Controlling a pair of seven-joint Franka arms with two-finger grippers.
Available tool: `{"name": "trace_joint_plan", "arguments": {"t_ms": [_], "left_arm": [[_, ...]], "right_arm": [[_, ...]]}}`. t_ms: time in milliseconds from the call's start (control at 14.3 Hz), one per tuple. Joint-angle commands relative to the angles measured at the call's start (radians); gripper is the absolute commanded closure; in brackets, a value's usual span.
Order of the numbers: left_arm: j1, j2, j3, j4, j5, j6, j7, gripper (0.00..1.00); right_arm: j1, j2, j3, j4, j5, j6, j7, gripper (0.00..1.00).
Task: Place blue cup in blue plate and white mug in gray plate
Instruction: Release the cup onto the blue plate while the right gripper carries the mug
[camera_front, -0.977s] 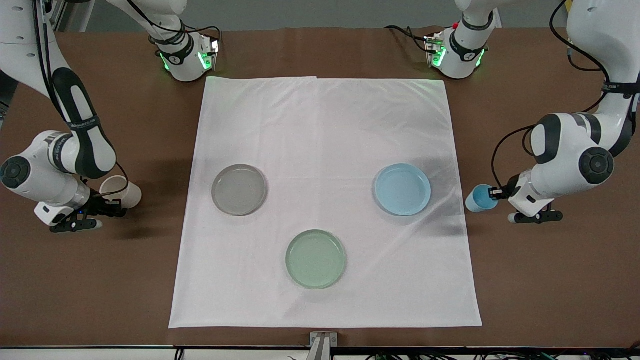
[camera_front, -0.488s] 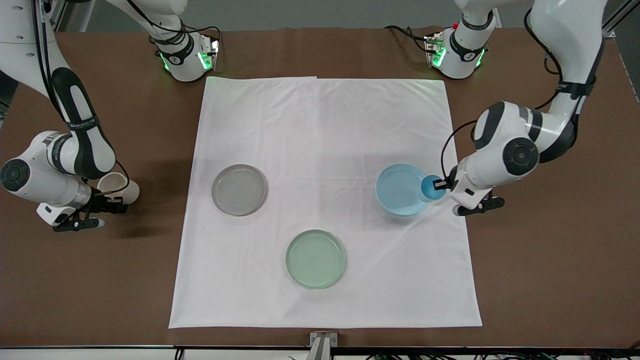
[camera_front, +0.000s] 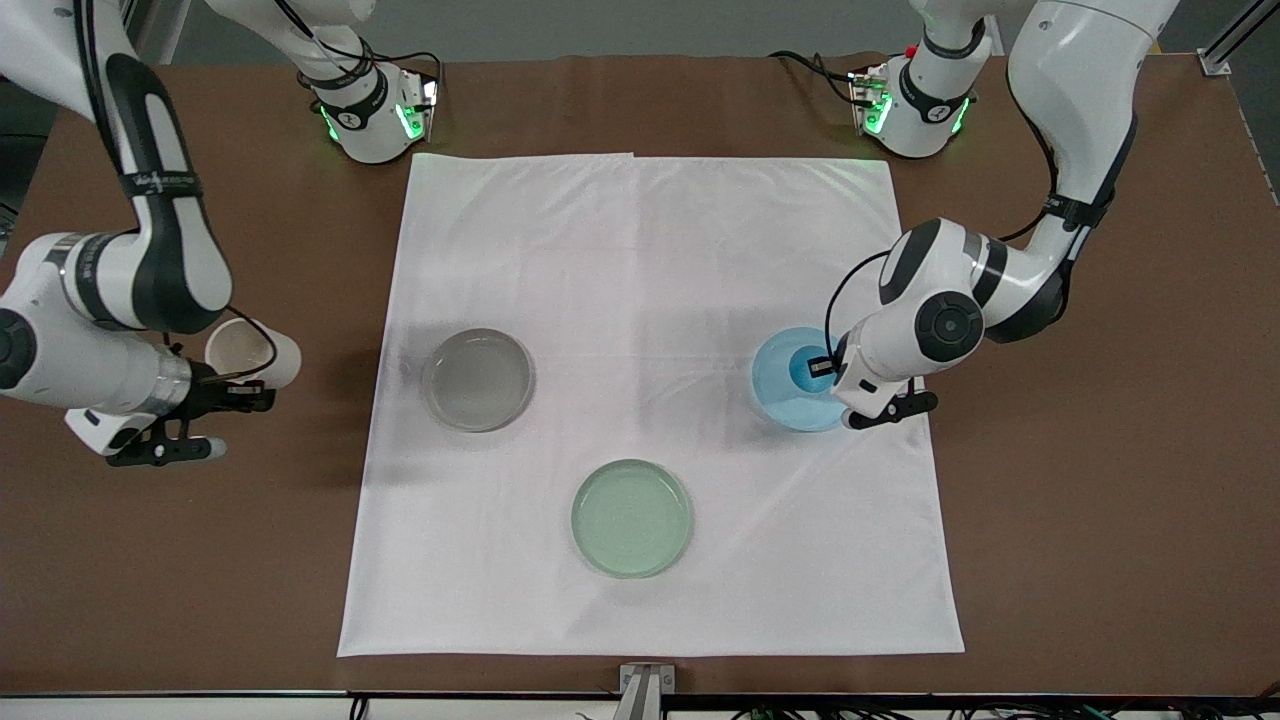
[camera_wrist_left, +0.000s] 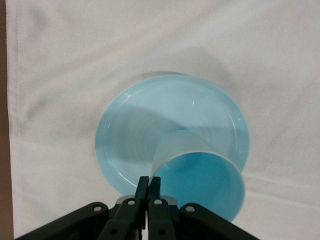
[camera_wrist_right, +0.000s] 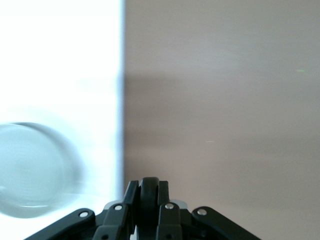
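Observation:
My left gripper (camera_front: 822, 367) is shut on the rim of the blue cup (camera_front: 803, 369) and holds it on the blue plate (camera_front: 790, 406). In the left wrist view the cup (camera_wrist_left: 200, 181) stands on the plate (camera_wrist_left: 135, 130), its wall pinched by my gripper (camera_wrist_left: 149, 182). My right gripper (camera_front: 238, 396) is shut on the rim of the white mug (camera_front: 252, 354), held above the bare brown table at the right arm's end. The right wrist view shows the brown table beyond the fingers. The gray plate (camera_front: 478, 379) lies on the cloth; it also shows in the right wrist view (camera_wrist_right: 30, 170).
A pale green plate (camera_front: 631, 518) lies on the white cloth (camera_front: 650, 250), nearer the front camera than the other two plates. Brown table (camera_front: 1100, 520) surrounds the cloth. Both arm bases stand at the table's edge farthest from the camera.
My left arm has carried the blue cup from the bare table onto the blue plate. My right gripper has lifted the white mug well up and shifted it toward the cloth.

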Motion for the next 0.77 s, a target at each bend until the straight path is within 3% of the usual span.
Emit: {"name": "trace_joint_plan", "arguments": {"t_ms": [0, 70, 140, 349, 558, 698], "left_arm": [[-0.004, 0.008, 0.004, 0.023, 0.004, 0.002, -0.014, 0.47], [0.003, 0.005, 0.006, 0.027, 0.004, 0.002, -0.02, 0.06], [0.008, -0.006, 0.006, 0.029, 0.004, -0.002, -0.025, 0.0], [0.04, -0.125, 0.03, 0.085, 0.006, -0.072, -0.011, 0.0], [0.178, -0.162, 0.024, 0.26, 0.006, -0.229, 0.152, 0.0], [0.211, -0.162, 0.029, 0.415, 0.006, -0.388, 0.246, 0.0]], "right_arm": [[0.177, 0.0, -0.011, -0.019, 0.006, 0.036, 0.228, 0.97], [0.231, 0.003, -0.011, -0.022, 0.006, 0.078, 0.302, 0.97], [0.283, 0.021, -0.011, -0.023, 0.006, 0.127, 0.386, 0.97], [0.344, 0.101, -0.011, -0.022, 0.006, 0.238, 0.461, 0.97], [0.355, 0.151, -0.011, -0.025, 0.008, 0.296, 0.461, 0.97], [0.355, 0.168, -0.013, -0.025, 0.006, 0.3, 0.459, 0.97]]}}
